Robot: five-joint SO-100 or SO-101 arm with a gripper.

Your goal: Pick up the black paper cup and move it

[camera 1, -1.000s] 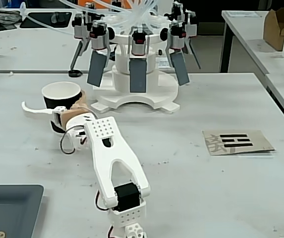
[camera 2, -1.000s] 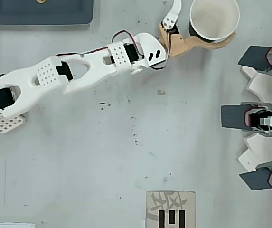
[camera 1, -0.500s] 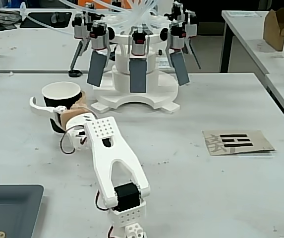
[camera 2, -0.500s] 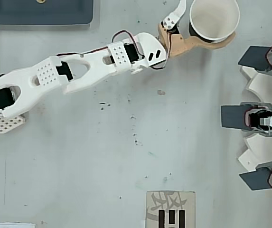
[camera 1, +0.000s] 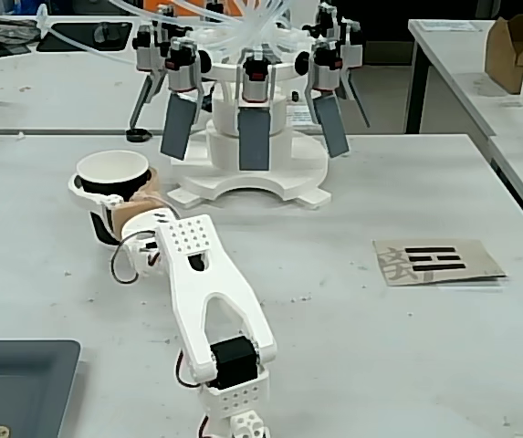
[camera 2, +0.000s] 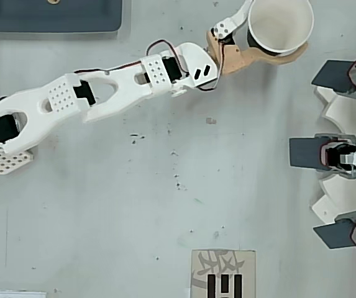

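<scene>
End effector (camera 2: 271, 38) closes on the black paper cup (camera 2: 279, 25), one finger on each side. Cup sits at the worktop's (camera 2: 165, 205) far corner. Grabbing looks almost done; lifting and moving are left.

Gripper (camera 2: 271, 37) closes on black paper cup (camera 2: 279, 25) — one finger each side; white arm (camera 2: 103, 93) stretched behind, cup upright.
</scene>
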